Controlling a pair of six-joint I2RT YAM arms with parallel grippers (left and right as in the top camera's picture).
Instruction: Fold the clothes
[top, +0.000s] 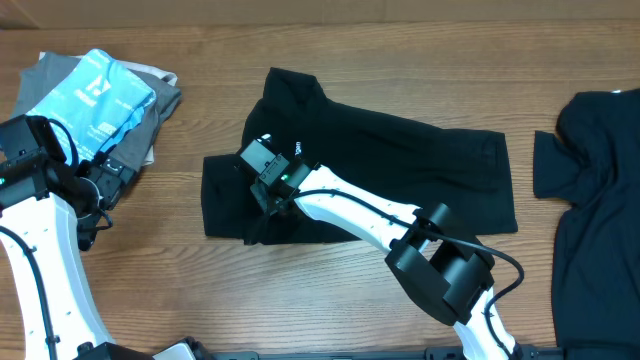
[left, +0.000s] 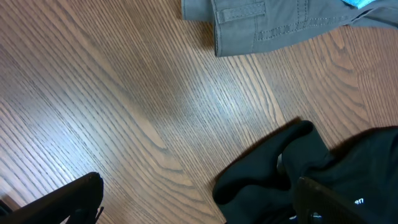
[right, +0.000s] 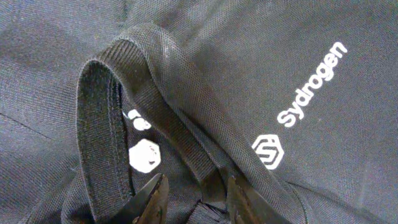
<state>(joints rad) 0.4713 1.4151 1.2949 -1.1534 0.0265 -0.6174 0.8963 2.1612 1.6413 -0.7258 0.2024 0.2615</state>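
Observation:
A black shirt (top: 420, 160) lies spread across the middle of the table, its left part bunched up. My right gripper (top: 262, 178) reaches over that bunched part. In the right wrist view its jaws (right: 196, 193) are part open at a fold of the collar band (right: 99, 124), next to white lettering (right: 311, 84) on the shirt (right: 249, 37). My left gripper (top: 105, 188) hovers over bare wood to the shirt's left. It is wide open (left: 199, 202) with nothing between its fingers, and a black sleeve edge (left: 280, 168) lies by its right finger.
A second black shirt (top: 600, 180) lies spread at the right edge. A pile of grey clothes (top: 150, 110) with a light blue packet (top: 90, 95) on top sits at the back left; its grey hem (left: 267, 22) shows in the left wrist view.

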